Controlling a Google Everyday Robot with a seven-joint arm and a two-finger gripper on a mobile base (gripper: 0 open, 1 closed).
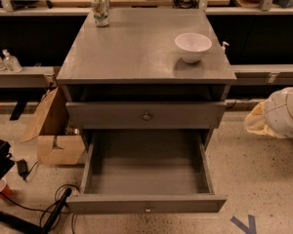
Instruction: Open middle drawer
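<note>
- Under the top drawer (pixel 185 115) of the cabinet (pixel 136 48), the middle drawer (pixel 146 177) stands pulled far out (plain grey inside showing).
- Right of the cabinet: a white arm (pixel 287 112); the gripper is in view, but its grip cannot be told.

The arm (pixel 289 110) hangs at the right edge, end effector (pixel 255 121) facing left.

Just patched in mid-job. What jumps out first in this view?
The middle drawer stands pulled far out toward the camera, showing its plain grey inside. On the cabinet top sit a white bowl on the right and a can at the back left corner. A white arm section shows at the right edge. The gripper is in view too.
</note>
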